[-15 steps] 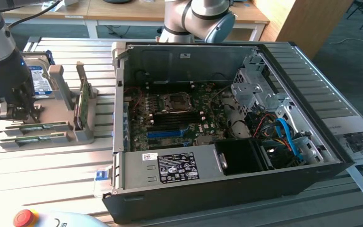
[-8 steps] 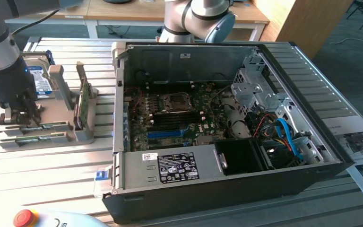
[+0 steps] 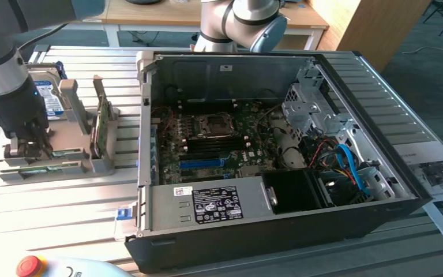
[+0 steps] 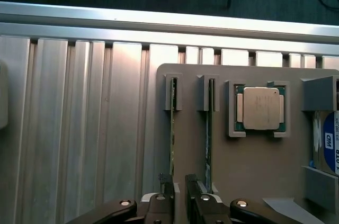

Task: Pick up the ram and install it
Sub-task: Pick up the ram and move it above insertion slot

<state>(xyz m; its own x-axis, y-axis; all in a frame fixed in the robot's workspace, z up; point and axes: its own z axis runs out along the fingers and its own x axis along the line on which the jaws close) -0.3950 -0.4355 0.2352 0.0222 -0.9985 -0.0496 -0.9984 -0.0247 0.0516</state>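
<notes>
Two ram sticks stand on edge in slots of a grey holder (image 4: pixel 254 176) on the slatted metal table. In the wrist view they are thin green strips, one (image 4: pixel 172 139) and the other (image 4: pixel 209 139). In the exterior view they lie at the holder's near side, one (image 3: pixel 62 154) and the other (image 3: pixel 48 169). My gripper (image 4: pixel 180 203) is open and hangs just above the holder's end, its fingertips (image 4: pixel 167 205) over the first stick and holding nothing. In the exterior view the gripper (image 3: pixel 29 147) is at the left, well away from the open computer case (image 3: pixel 283 219).
The holder also carries a processor chip (image 4: pixel 259 108), a hard drive (image 4: pixel 328 147) and an upright wider green card (image 3: pixel 102 124). Inside the case lies the motherboard with blue slots (image 3: pixel 206 163). A red stop button (image 3: pixel 29 265) sits at the front. Printed sheets (image 3: pixel 440 179) lie at the exterior view's right.
</notes>
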